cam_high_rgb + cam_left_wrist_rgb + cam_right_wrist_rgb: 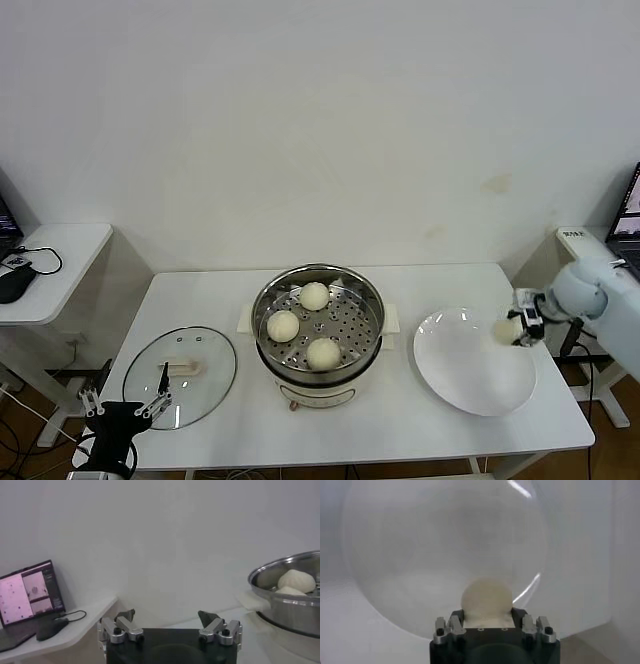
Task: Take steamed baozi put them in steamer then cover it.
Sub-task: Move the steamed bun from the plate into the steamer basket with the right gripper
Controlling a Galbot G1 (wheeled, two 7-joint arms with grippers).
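My left gripper [125,408] idles near-left, fingers spread wide and empty, by the cover [180,376]. Three baozi sit in the steamer [318,318] at centre. Right gripper [487,625] fingers are pinched on the last baozi [486,600] over the plate [470,365]. It looks soft and light, so grip the sides gently.
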